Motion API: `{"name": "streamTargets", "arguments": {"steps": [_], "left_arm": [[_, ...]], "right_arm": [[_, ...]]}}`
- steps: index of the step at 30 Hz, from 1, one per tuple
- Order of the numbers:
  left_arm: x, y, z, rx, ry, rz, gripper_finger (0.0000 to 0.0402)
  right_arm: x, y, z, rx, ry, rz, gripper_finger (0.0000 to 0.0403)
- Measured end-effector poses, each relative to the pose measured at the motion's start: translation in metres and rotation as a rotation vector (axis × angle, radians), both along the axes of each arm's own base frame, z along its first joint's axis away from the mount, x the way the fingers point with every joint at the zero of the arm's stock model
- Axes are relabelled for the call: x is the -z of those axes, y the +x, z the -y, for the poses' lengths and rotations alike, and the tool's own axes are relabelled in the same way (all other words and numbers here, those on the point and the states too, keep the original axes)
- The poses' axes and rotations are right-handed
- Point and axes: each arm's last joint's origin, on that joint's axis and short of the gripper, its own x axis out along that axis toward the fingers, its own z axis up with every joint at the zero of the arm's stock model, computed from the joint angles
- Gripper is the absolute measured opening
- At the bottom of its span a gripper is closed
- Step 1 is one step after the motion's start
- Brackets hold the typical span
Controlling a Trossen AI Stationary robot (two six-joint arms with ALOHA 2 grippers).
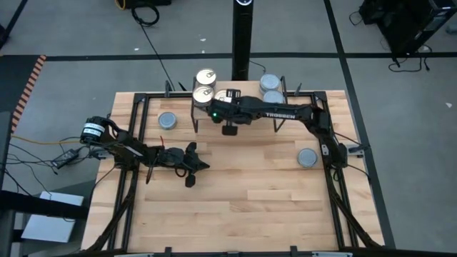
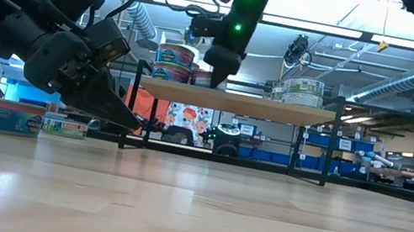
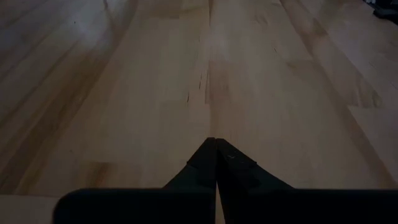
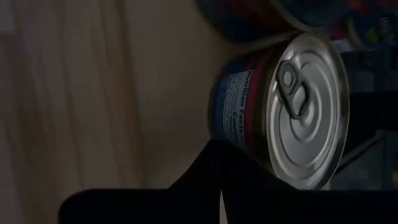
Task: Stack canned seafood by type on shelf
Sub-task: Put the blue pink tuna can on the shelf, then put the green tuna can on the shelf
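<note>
On the left, my left gripper [image 1: 202, 166] hangs low over the bare wood of the counter [image 1: 250, 200], its fingers [image 3: 214, 163] pressed together and holding nothing. Just beyond that arm, near the far left of the counter, a blue-grey-topped tin [image 1: 167, 120] sits alone; in the low view it shows at the left edge with a second tin [image 2: 64, 126] just beside it.

Farther along stands the shelf [image 2: 235, 101], a light plank on thin black legs at the far side of the counter. On its left end are the gold-topped tins [image 1: 205, 85], three tops seen from above, stacked in layers in the low view. My right gripper [image 2: 216, 75] reaches down onto the shelf just right of that stack, its fingers closed tight and empty; the wrist view shows a pull-tab tin [image 4: 292, 109] just beside the fingers [image 4: 211, 168], and I cannot tell whether they touch it.

On the right end of the shelf sit the blue-grey-topped tins [image 1: 271, 89]. One more blue-grey tin [image 1: 307, 157] rests on the counter to the right, beside my right arm.
</note>
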Motion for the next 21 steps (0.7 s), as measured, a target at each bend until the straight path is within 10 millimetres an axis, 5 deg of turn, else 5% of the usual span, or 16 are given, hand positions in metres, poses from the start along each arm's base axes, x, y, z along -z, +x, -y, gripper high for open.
{"name": "streamTargets", "arguments": {"steps": [13, 21], "left_arm": [[0.000, 0.000, 0.000, 0.000, 0.000, -0.001, 0.0008], [0.000, 0.000, 0.000, 0.000, -0.001, -0.001, 0.0008]], "right_arm": [[-0.003, -0.003, 0.033, 0.057, -0.006, 0.071, 0.0009], [-0.005, -0.004, 0.026, 0.001, 0.016, 0.039, 0.0008]]}}
